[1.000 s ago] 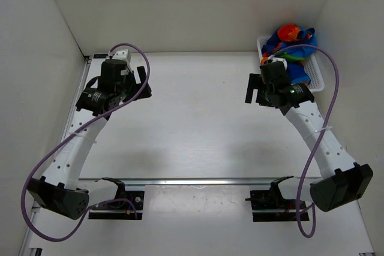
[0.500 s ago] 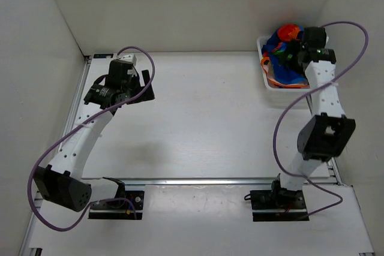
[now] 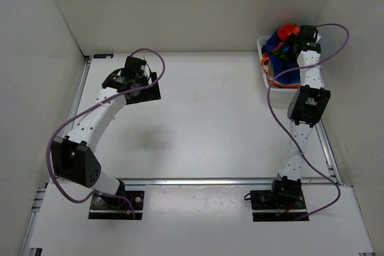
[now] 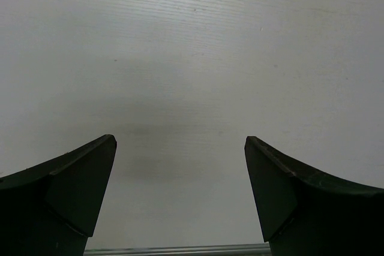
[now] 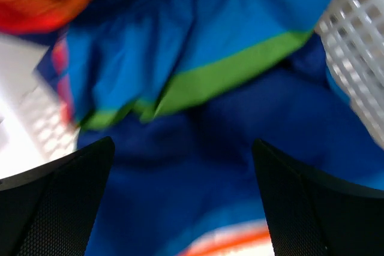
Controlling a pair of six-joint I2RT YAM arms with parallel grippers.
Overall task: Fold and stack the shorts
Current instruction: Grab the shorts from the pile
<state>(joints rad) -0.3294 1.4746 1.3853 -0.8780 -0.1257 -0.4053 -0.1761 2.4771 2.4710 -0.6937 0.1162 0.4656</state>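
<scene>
Rainbow shorts point(image 5: 198, 58) bunched in basket point(image 5: 354, 22), axis unclear; right gripper point(image 5: 183, 143) spread above, left gripper point(image 4: 180, 140) spread.

White table point(image 3: 204, 118), plain white walls point(image 3: 180, 4)

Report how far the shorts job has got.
Done: nothing. The shorts lie bunched in the basket, and none are folded or stacked on the table. In hand: the right gripper hangs open just above the shorts, not gripping; the left gripper is open over the table. Left: grasp, lift out, fold, stack.
</scene>
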